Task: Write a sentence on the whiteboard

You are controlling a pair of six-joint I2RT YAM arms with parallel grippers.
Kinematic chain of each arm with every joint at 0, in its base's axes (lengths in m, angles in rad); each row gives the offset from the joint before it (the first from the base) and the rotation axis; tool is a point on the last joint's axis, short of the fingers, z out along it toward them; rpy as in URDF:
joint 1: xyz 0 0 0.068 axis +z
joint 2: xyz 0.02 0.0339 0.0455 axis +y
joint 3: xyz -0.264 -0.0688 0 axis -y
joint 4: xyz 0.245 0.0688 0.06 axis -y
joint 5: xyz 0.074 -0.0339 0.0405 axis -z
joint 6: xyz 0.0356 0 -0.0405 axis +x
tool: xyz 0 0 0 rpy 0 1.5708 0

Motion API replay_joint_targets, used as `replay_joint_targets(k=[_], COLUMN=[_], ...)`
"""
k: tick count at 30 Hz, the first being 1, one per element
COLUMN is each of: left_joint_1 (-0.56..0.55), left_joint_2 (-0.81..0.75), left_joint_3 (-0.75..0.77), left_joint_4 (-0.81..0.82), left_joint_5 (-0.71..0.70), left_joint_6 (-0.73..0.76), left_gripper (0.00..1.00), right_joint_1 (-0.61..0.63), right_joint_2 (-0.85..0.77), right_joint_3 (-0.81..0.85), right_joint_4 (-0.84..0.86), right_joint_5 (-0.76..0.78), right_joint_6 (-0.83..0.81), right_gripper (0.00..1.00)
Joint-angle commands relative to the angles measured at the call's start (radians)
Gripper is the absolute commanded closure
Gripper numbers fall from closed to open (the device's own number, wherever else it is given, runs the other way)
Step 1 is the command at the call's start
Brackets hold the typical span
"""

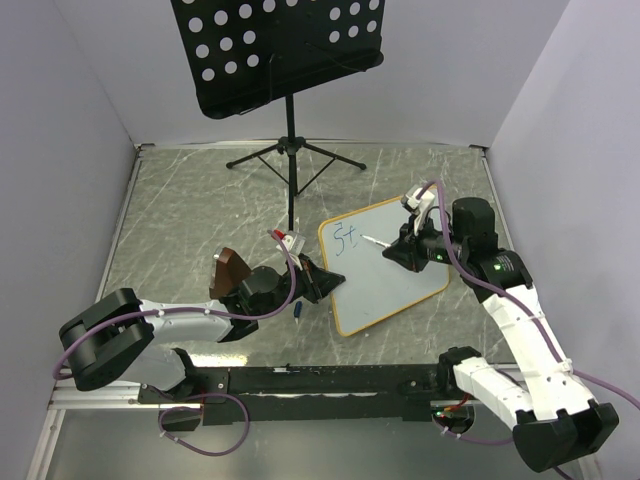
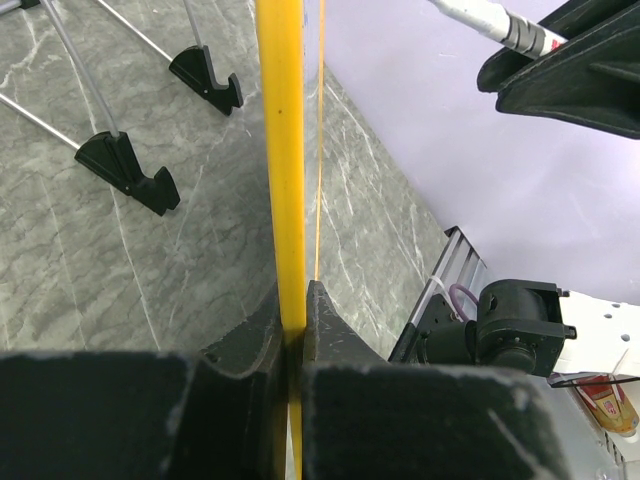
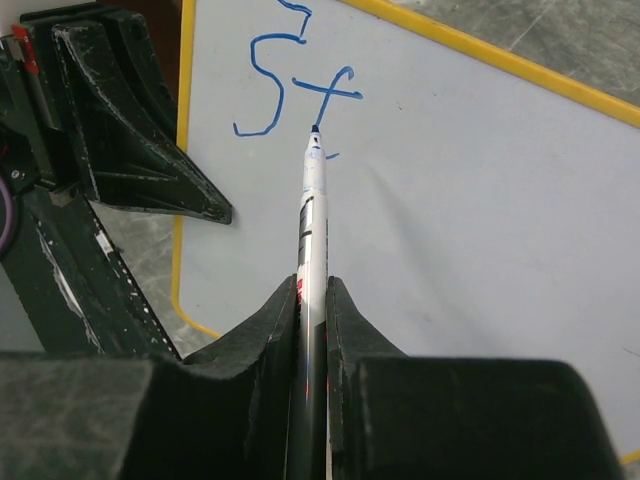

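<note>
My left pincer [image 2: 293, 325] clamps the seemingly light, stiff whiteboard [image 1: 392, 282] by its left frame edge; my right pincer [image 3: 313, 300] clamps the slim marker [image 3: 311, 205].

The whiteboard [image 1: 400, 275] is plain white with a thin yellow-orange frame; the letters [image 1: 346, 238] on it are blue; the marker [image 3: 311, 220] over it is silver-white with a blue tip and red and black print; the table [image 1: 200, 210] under it is grey, marbled with pale veins; the music stand [image 1: 280, 45] behind it is black with rows of round holes; the left gripper [image 2: 295, 300] and right gripper [image 3: 312, 285] at it are matte black; the cable [image 1: 470, 275] to its right is purple
</note>
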Motion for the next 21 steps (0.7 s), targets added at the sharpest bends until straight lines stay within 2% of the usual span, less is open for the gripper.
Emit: replay_joint_targets(k=[1, 21], left_joint_1=[0.004, 0.007], left_joint_2=[-0.018, 0.008], left_joint_3=[0.016, 0.043], left_joint_4=[0.114, 0.107], left_joint_5=[0.005, 0.016], left_joint_6=[0.027, 0.019], left_gripper=[0.99, 0.99], right_joint_1=[-0.009, -0.011], right_joint_2=[-0.026, 0.000], right_joint_3=[-0.016, -0.053], right_joint_4=[0.040, 0.102], right_joint_5=[-0.007, 0.071], right_joint_6=[-0.013, -0.008], right_gripper=[1.00, 1.00])
